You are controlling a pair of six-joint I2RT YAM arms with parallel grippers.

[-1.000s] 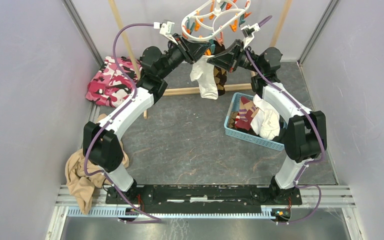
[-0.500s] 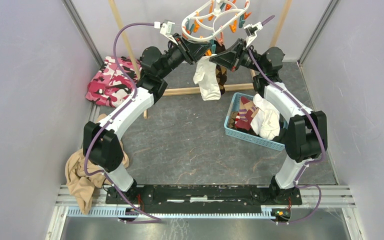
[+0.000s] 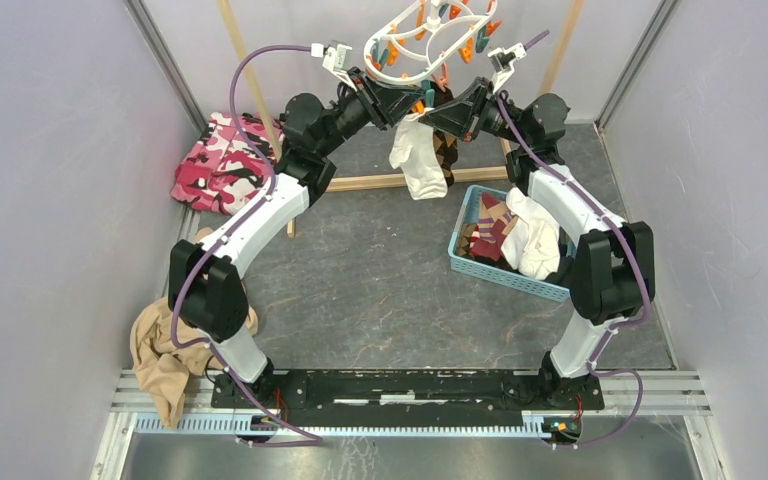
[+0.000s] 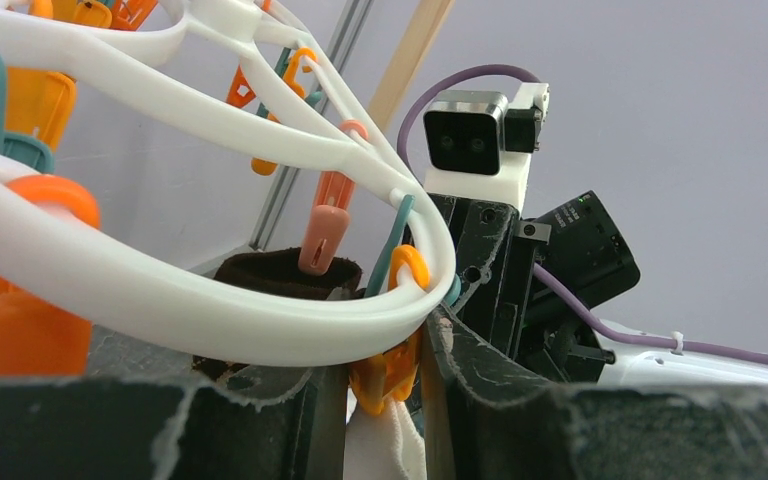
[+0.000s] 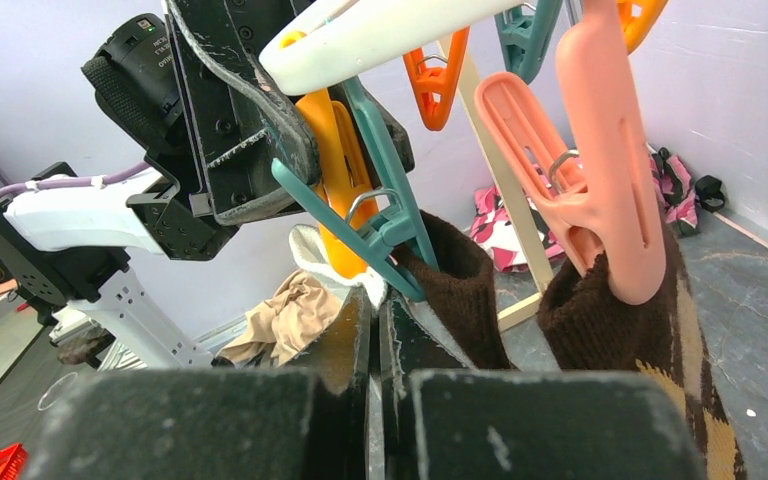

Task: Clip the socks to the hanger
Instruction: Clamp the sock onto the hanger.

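Left fingers (image 4: pixel 490 400): clamped on an orange clothespin (image 4: pixel 378 385) under the hanger (image 4: pixel 210 300).
Right fingers (image 5: pixel 290 400): together, apparently pinching the white sock (image 3: pixel 418 160) at its cuff.
Handling: it hangs between the arms; probably soft, light and limp, best held at the cuff edge.

White hanger (image 4: pixel 210 300) carries orange clothespin (image 4: pixel 388 372), teal clothespin (image 5: pixel 380 215), salmon clothespin (image 5: pixel 600 170); white sock (image 3: pixel 415 160), brown-tan argyle sock (image 5: pixel 660 350); blue basket (image 3: pixel 465 215); pink camouflage cloth (image 3: pixel 222 165).

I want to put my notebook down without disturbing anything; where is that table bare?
The widest bare table patch lies between the left arm, right arm, wooden bar and base rail. Crowded: pink camouflage cloth and tan garment left, basket of socks right, hanger and white sock at the back.
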